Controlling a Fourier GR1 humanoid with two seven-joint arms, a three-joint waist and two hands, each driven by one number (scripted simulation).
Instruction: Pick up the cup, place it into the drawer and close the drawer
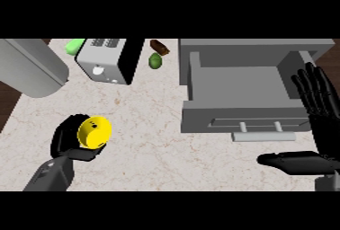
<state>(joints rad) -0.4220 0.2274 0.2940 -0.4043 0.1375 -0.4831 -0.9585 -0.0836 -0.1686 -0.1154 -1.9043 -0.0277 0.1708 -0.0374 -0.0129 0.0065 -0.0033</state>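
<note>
The left hand [69,137] is at the lower left of the desk [146,126], its fingers curled round a yellow cup [94,131]. The cup lies tilted in the grasp, its open mouth facing up, and the black fingers wrap behind and below it. Whether it touches the desk or is lifted clear cannot be told. The grey forearm runs down to the lower edge.

The drawer [242,90] stands pulled out at the upper right, a grey box with its inside bare and its front panel facing the lower edge. A pale bar handle [262,130] sits on that front. The cup is well apart from the drawer, across the marbled desk top.

The right hand [315,112] shows at the right edge beside the drawer, fingers straight and pointing up, thumb stretched out to the left below them; it holds nothing.

At the upper left a large grey cylinder [30,67] lies aslant. Next to it is a toaster [109,58], a light green thing [74,46] behind it. Right of the toaster lie a small green fruit [155,60] and a brown thing [159,46].
</note>
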